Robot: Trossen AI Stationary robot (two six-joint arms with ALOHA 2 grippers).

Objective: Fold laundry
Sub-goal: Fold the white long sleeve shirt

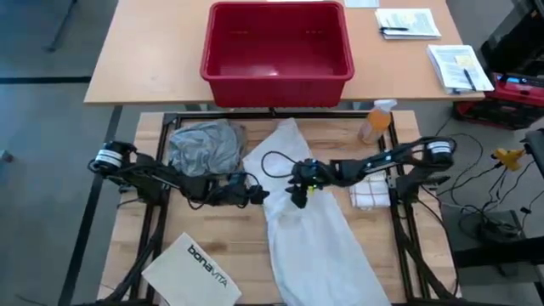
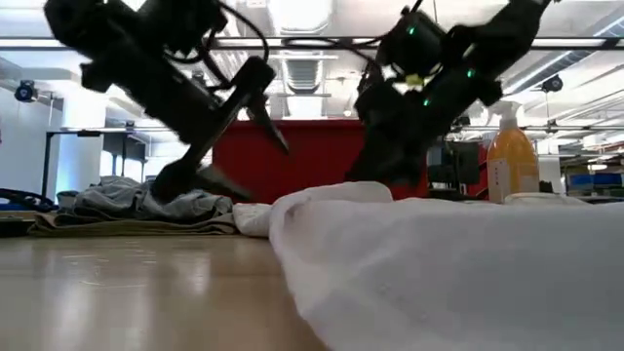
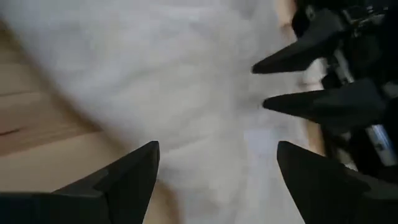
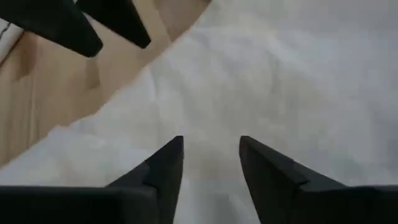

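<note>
My two arms are black, jointed and slim, each with a white band at the shoulder end. Loose black cables loop along them. The right hand [image 1: 297,197] carries a small green-yellow light near its wrist. The left hand [image 1: 257,196] is all black. Both end in flat, tapering matte-black fingers [image 4: 163,168].

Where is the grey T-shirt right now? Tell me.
In the high view the grey T-shirt lies bunched on the table's left far part, just below the red bin and left of the white shirt.
</note>
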